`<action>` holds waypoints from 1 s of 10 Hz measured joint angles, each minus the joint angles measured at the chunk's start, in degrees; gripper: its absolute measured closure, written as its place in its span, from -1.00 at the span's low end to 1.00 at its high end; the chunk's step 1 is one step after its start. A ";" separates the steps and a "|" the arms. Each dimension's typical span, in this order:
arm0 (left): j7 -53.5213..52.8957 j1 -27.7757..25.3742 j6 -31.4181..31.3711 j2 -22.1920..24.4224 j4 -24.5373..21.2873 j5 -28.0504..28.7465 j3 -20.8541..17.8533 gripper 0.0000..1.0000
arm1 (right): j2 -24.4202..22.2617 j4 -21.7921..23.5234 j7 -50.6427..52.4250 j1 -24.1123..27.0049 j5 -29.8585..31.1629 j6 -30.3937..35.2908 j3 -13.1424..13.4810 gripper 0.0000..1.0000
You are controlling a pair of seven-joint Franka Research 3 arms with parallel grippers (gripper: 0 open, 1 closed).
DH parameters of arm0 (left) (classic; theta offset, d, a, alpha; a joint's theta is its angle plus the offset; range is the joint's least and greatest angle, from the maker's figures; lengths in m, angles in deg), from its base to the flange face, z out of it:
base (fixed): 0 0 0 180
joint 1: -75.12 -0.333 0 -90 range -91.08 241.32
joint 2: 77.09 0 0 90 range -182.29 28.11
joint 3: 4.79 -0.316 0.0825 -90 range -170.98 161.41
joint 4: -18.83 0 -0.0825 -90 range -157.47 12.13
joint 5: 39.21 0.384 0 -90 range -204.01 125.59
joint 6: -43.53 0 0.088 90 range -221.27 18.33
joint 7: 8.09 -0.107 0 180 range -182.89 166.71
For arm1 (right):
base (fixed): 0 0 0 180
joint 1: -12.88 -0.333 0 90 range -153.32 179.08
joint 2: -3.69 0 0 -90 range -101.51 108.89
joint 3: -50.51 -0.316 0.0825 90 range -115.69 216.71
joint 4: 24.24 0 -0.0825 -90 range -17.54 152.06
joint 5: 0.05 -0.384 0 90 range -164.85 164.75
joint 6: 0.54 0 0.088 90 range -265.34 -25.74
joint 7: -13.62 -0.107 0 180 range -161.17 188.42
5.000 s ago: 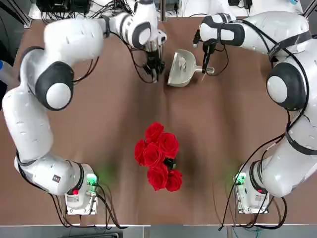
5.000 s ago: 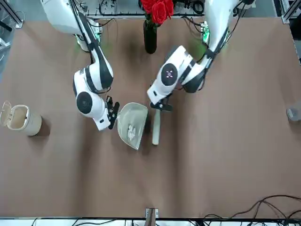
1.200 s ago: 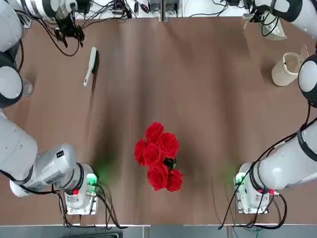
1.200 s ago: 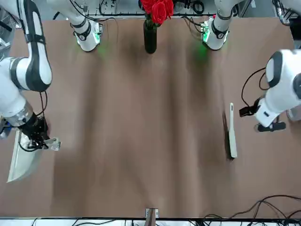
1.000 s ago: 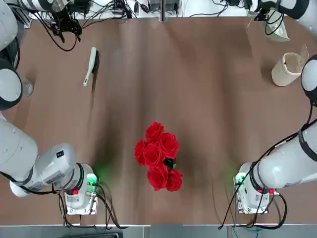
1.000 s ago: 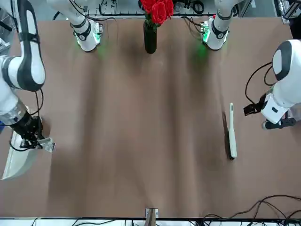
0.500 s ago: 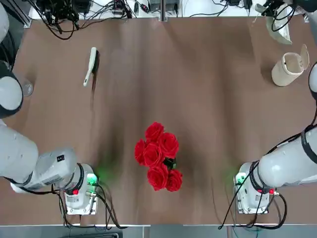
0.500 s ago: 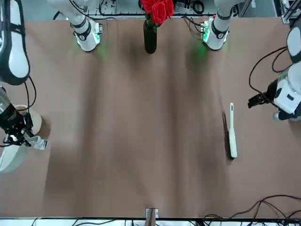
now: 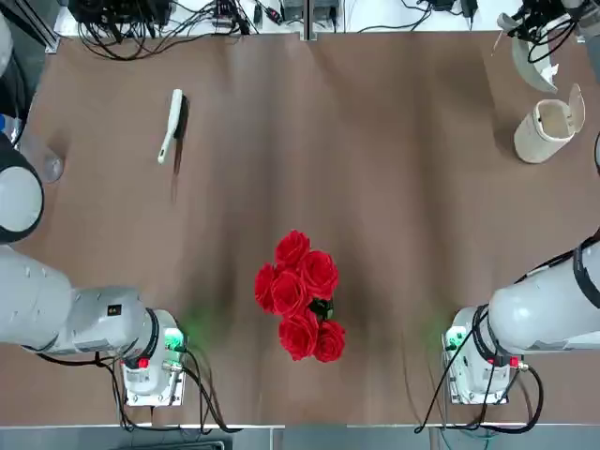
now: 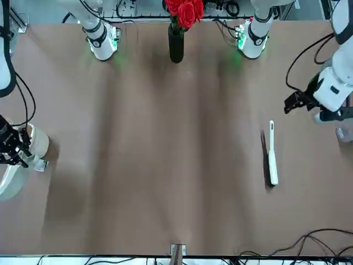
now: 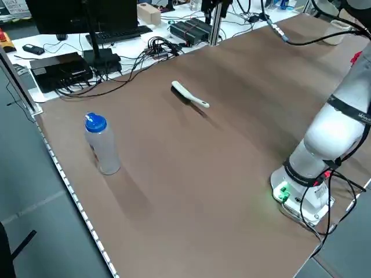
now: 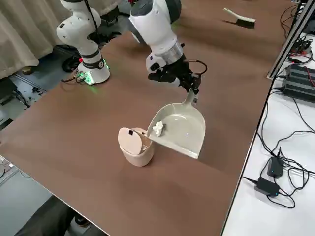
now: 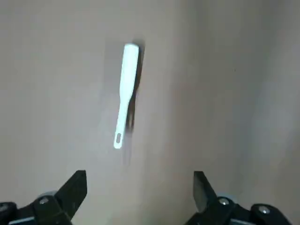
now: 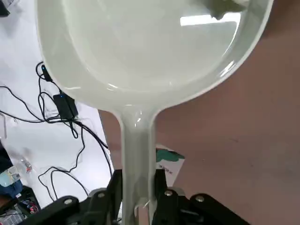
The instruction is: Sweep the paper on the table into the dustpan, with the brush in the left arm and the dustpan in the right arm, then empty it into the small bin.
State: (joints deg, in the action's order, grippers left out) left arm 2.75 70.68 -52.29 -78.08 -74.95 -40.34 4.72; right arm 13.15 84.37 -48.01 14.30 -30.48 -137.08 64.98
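Now the dustpan (image 12: 179,129) is held by its handle in the shut right pincer (image 12: 189,84), tilted so the paper (image 12: 158,128) slides toward the small bin (image 12: 134,146) at lower centre. The brush (image 13: 125,92), its sweeping apparently done, is left lying on the tabletop (image 9: 412,216) beneath the empty, wide-open left pincer (image 13: 139,193).

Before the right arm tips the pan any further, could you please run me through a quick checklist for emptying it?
1. Right gripper shut on the dustpan handle: ok.
2. Paper in the pan, near its mouth: ok.
3. Small bin lid swung open: ok.
4. Pan mouth centred over the bin opening: cannot tell.
5. Brush lying on the table, out of the way: ok.
6. Left gripper open and empty: ok.
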 joint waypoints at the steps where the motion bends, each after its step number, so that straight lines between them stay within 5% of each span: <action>1: -0.15 -0.25 2.10 -0.18 3.18 0.00 -0.24 -1.00 | -0.24 0.51 2.03 0.82 -1.34 0.02 0.00 0.35; 10: -0.13 -0.18 4.97 -1.19 6.46 0.25 -0.62 -1.00 | -7.76 10.97 6.17 2.65 -2.92 0.13 -0.27 0.35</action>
State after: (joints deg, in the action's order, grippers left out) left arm 2.61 70.50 -47.32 -79.26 -68.49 -40.09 4.09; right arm 5.39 95.34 -41.84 16.94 -33.40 -136.94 64.71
